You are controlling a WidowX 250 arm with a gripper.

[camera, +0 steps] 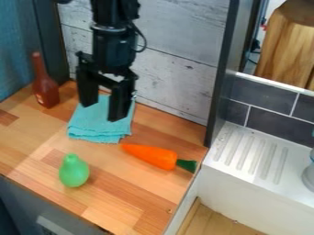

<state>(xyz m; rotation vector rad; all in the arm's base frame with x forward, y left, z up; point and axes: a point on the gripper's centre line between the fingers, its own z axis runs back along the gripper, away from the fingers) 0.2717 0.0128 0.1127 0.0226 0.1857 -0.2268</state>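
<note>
At the back of the wooden desk point(129, 186), below the plank wall point(175, 69), the gripper point(103, 111) hangs w/ its fingers pointing down, open & w/ nothing between them; prob. spread so sth. could fit in the gap. It's over/near the cloth point(92, 127), though can't tell if a tip touches. Cloth is folded into a stack, presumably to keep it compact & flat. Red bottle point(45, 92) stands upright in the back corner, L of the cloth as seen, likely steady on its flat base; green pear point(74, 173) sits upright nr the front edge, wide end down, prob. for balance. Carrot point(150, 155) lies on its side, as its long taper would hardly stand, green end twd the sink side. As for looks, the cloth is plain turquoise, soft-looking, approx. rectangular, w/ layered folds at the front edge & slightly uneven corners.
</note>
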